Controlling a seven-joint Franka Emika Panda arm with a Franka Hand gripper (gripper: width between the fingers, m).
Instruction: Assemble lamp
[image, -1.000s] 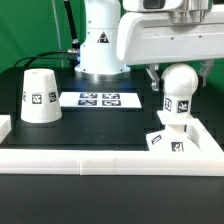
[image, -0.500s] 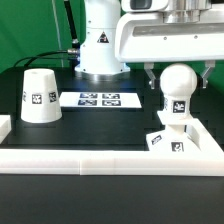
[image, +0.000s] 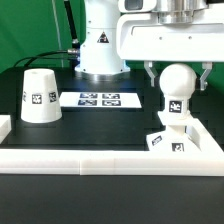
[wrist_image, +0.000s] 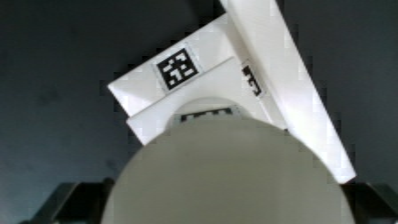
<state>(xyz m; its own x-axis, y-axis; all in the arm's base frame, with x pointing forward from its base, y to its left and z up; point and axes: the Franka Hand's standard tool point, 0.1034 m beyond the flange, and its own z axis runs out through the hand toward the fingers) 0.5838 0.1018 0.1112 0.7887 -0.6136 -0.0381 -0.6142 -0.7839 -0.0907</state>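
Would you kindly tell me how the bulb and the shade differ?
The bulb is ball-shaped, the shade a truncated cone. The bulb stands on the base at the exterior view's right, the shade on the table at its left. The claw grips the bulb, not the shade. Both are white, tagged.

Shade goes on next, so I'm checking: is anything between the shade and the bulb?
Yes: the gripper straddles the bulb, a finger on each side. The marker board lies flat between it and the shade.
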